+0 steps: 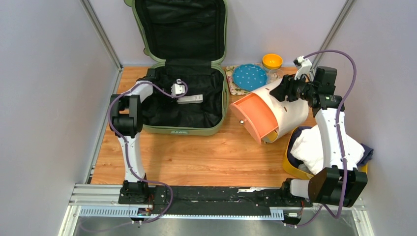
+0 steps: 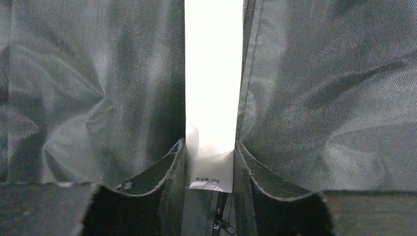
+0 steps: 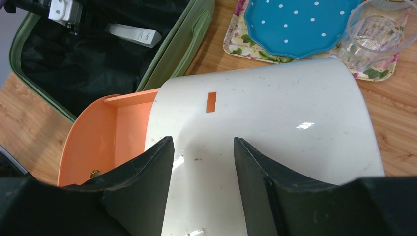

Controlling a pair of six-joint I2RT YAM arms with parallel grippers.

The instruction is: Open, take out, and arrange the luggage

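The wooden table (image 1: 196, 157) carries the luggage (image 1: 189, 130) at its far left. The luggage lies open, lid propped against the back wall, black lining exposed. To its right sits the cream drawer box (image 1: 287, 110), tilted, with its orange drawer (image 1: 255, 118) slid partly out. The right gripper (image 3: 202, 142) is at the box's curved shell with its jaws apart, clamping nothing visible. The left gripper (image 2: 210, 147) reaches into the luggage base, fingers close on either side of a white box (image 2: 214, 73). Whether they actually pinch it cannot be told.
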